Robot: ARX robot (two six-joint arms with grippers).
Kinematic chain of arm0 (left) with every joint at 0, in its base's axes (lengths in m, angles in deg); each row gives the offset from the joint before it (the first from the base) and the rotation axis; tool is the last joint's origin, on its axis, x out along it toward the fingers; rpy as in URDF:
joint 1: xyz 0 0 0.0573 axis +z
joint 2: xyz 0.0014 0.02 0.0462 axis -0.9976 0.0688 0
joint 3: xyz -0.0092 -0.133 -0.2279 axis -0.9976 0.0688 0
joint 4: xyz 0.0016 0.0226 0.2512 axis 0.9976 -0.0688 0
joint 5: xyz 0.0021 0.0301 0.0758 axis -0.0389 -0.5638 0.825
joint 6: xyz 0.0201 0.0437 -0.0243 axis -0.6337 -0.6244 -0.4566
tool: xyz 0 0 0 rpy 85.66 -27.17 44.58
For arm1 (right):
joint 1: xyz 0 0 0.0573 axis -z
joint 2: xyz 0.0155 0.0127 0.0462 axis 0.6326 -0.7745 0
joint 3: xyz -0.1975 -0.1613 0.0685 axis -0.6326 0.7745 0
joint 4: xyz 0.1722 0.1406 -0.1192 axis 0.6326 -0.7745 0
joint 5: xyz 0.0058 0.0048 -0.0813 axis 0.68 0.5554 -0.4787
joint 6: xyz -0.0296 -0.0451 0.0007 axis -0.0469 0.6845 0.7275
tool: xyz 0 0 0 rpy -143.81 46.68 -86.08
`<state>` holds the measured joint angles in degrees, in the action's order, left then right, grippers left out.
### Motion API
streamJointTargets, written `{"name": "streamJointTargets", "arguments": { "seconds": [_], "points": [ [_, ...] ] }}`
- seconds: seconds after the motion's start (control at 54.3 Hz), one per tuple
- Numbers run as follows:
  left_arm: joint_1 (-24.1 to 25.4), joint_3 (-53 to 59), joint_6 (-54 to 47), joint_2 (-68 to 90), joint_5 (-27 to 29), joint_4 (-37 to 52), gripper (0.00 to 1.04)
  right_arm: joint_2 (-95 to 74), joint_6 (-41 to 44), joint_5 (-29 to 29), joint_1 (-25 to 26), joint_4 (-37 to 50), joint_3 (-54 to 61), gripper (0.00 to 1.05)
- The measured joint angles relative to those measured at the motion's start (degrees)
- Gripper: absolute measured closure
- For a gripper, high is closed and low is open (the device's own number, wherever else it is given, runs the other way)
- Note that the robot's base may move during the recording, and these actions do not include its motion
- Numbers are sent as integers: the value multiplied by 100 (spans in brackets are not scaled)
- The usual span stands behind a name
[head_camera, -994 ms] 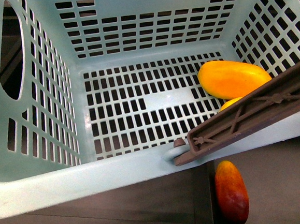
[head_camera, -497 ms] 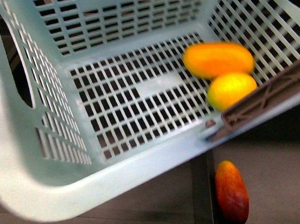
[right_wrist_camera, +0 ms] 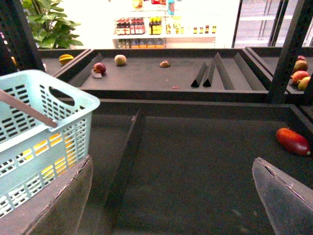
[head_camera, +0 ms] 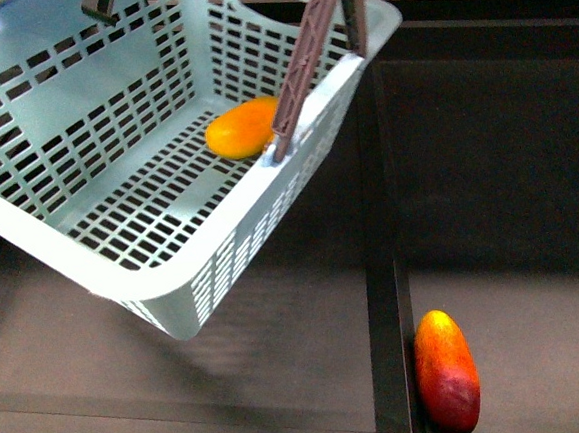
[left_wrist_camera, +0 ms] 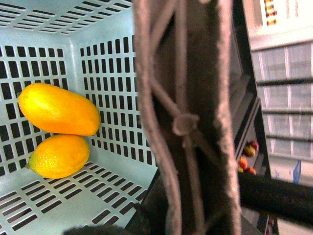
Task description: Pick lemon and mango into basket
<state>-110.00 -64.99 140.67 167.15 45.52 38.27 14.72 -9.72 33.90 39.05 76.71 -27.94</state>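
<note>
The basket (head_camera: 174, 276) is hanging tilted by its handle (left_wrist_camera: 188, 117), the left gripper's state hidden; mango (left_wrist_camera: 57, 108) and lemon (left_wrist_camera: 58, 155) are lying touching inside. The right gripper (right_wrist_camera: 178, 205) is idling open, empty.

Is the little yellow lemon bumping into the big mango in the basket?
Touching. In the left wrist view, the small round yellow lemon rests against the long yellow-orange mango, no gap between them, inside the light teal slotted plastic basket.

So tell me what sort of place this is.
Probably a grocery store's produce section: dark divided display bins holding loose fruit, a lit shelf of bottles behind, and a shopping basket.
</note>
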Motion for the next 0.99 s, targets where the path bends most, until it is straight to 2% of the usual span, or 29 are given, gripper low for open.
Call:
{"name": "streamJointTargets", "arguments": {
  "seconds": [0.147,0.258,0.515,0.736,0.883,0.902,0.994],
  "points": [
    [538,-621,588,752,317,20,100,0,0,2,0,0,0,9],
    [734,-1091,841,1209,435,17,100,0,-2,0,0,0,0,9],
    [780,-1589,1233,1930,138,-48,100,0,-2,2,0,0,0,9],
    [713,-1569,1163,2124,-87,61,100,0,0,2,0,0,0,9],
    [706,-1091,1056,1974,-127,339,100,0,0,2,0,0,0,9],
    [706,-992,1060,1923,-127,383,100,0,0,2,0,0,0,9],
    [708,-688,1117,1703,-35,444,81,0,-2,2,0,0,0,9]
  ]
}}
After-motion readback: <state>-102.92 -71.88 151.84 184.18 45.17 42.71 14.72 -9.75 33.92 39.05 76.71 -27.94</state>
